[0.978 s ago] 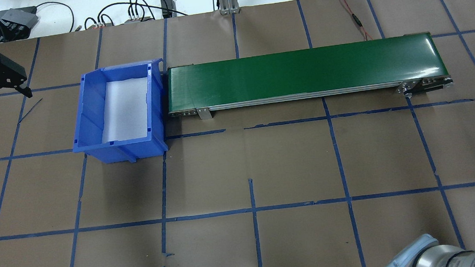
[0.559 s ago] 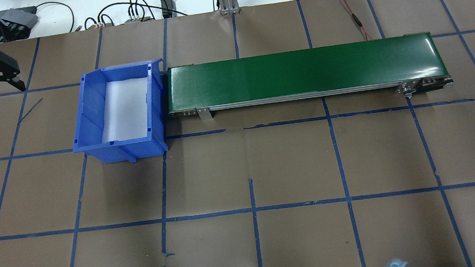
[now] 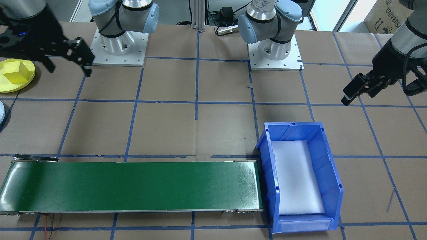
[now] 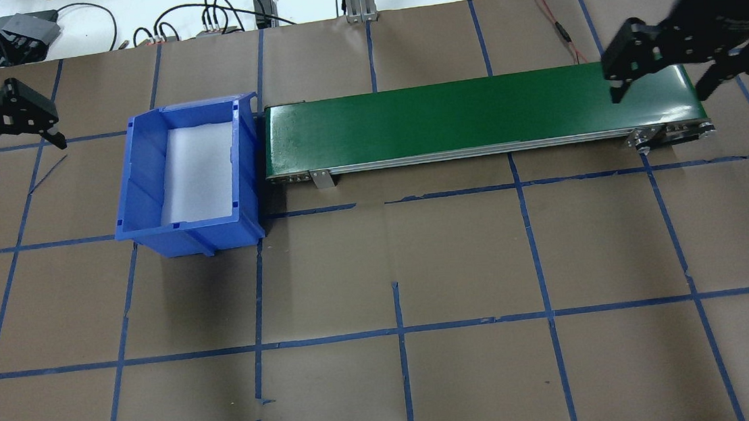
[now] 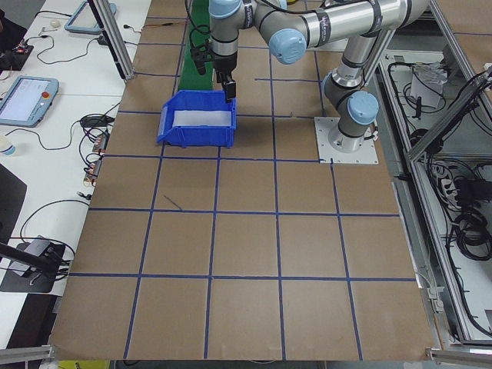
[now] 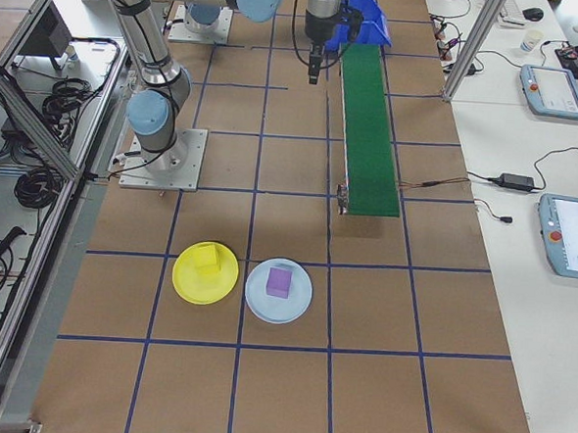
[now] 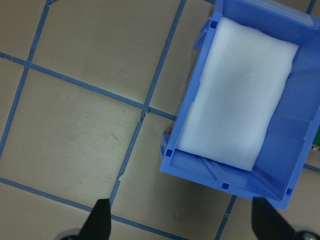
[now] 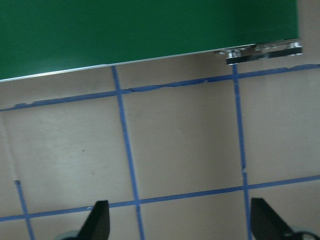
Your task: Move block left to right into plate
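Both tools held spread and empty above the surface; yellow block seen lying in the yellow plate.

Near to far in the front-facing view: the green conveyor belt (image 3: 133,186) is laid along the near edge, with the blue bin (image 3: 302,176) touching its end, white padding seen inside. Beyond these, bare brown surface (image 3: 217,130) crossed by blue tape lines is seen. Farther back, the left tool (image 3: 362,87) is held aloft past the bin, fingers parted, nothing between them. The right tool (image 3: 66,65) is likewise spread wide and empty, hanging high, well away from the plate (image 3: 13,87). The yellow block (image 3: 15,74) is seated in that plate. In the right side view a purple block (image 6: 279,283) is noted on a pale blue plate (image 6: 278,304) next to the yellow one.
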You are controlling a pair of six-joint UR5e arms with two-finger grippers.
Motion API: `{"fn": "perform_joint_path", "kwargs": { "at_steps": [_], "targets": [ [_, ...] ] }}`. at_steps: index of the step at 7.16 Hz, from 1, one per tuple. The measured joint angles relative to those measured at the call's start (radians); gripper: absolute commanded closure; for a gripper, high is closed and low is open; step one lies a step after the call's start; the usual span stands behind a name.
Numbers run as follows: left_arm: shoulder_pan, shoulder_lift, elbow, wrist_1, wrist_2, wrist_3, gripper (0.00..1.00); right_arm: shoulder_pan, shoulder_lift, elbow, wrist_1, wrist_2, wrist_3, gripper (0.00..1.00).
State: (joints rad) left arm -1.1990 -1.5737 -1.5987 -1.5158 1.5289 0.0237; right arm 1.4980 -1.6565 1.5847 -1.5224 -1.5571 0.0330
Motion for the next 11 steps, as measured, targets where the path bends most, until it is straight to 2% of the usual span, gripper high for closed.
{"fn": "perform_joint_path", "kwargs": {
  "at_steps": [1,2,4,6,7,8,11],
  "targets": [
    [-0.014,0.002,0.005,-0.012,0.002,0.003,0.0,0.106,0.005,-0.016,0.002,0.006,0.059,0.0],
    [-0.013,0.009,0.017,-0.012,0.0,0.009,0.0,0.151,0.009,-0.024,0.001,0.011,0.083,0.0],
    [-0.008,0.023,0.028,0.002,-0.007,0.017,0.0,0.13,0.021,-0.051,0.007,0.015,0.088,0.0],
    [-0.06,0.096,0.043,0.001,-0.036,0.016,0.0,0.087,0.082,-0.142,0.01,0.009,0.075,0.0],
    [-0.091,0.127,0.035,-0.005,-0.042,0.013,0.0,0.072,0.099,-0.16,0.023,0.005,0.073,0.0],
    [-0.109,0.132,0.017,-0.01,-0.042,0.013,0.0,0.062,0.096,-0.147,0.038,0.006,0.073,0.0],
    [-0.121,0.119,0.002,-0.014,-0.043,0.018,0.0,0.049,0.072,-0.089,-0.065,0.007,0.069,0.0]
  ]
}}
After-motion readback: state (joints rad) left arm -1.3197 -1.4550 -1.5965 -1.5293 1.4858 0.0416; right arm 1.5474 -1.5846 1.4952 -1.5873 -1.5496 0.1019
